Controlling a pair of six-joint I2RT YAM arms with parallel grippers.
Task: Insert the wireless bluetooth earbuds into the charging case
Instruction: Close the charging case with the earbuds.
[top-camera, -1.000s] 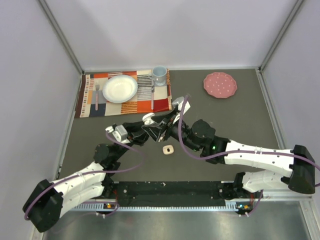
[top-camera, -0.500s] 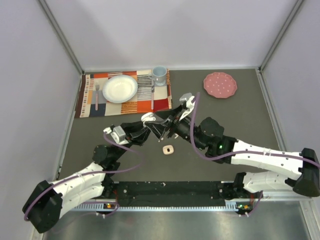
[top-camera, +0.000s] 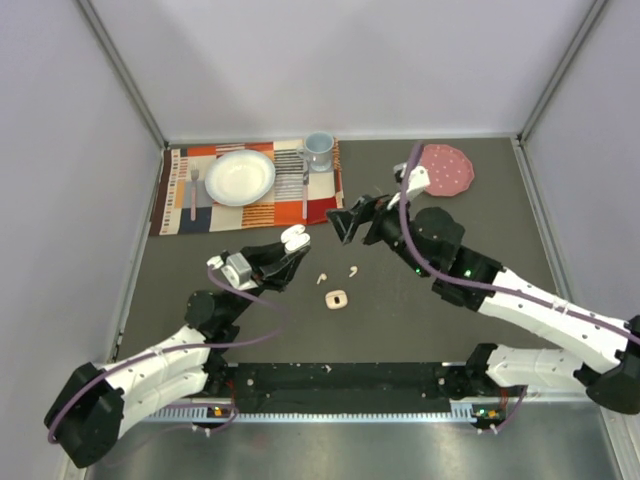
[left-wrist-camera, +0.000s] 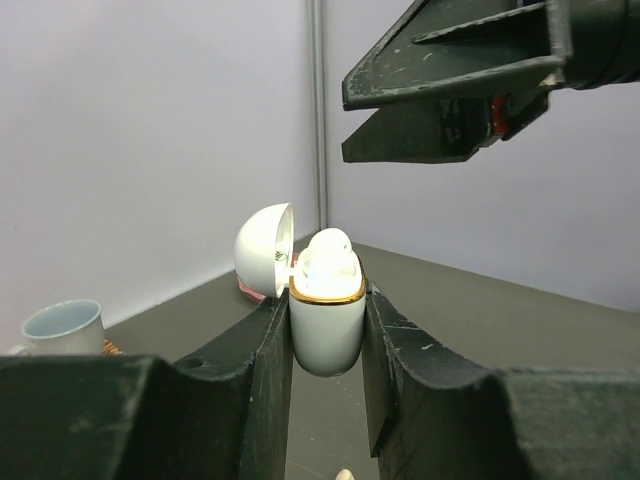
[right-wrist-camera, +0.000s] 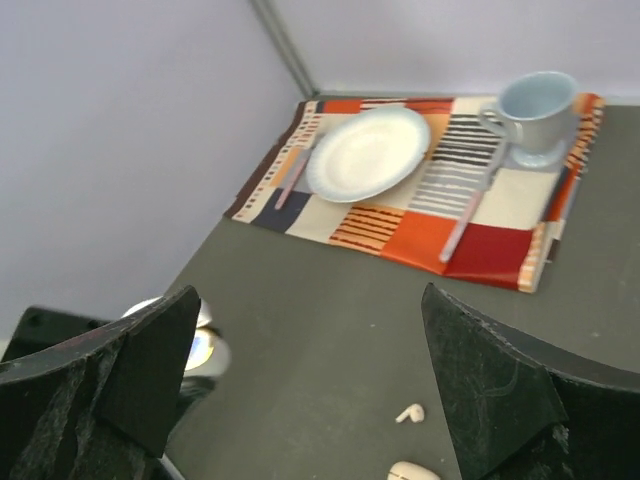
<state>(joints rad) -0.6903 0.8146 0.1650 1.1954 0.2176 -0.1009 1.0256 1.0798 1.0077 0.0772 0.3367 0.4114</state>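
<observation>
Two loose earbuds lie near the middle of the dark surface, just beyond a second small case, with bare room around them out to the side walls and the near edge. Along the far edge sit a striped placemat and a pink plate. The left hand, reaching in from the near left, grips the charging case upright, lid hinged back, one earbud seated inside. The right hand hovers above and beyond it, fingers spread wide, empty.
</observation>
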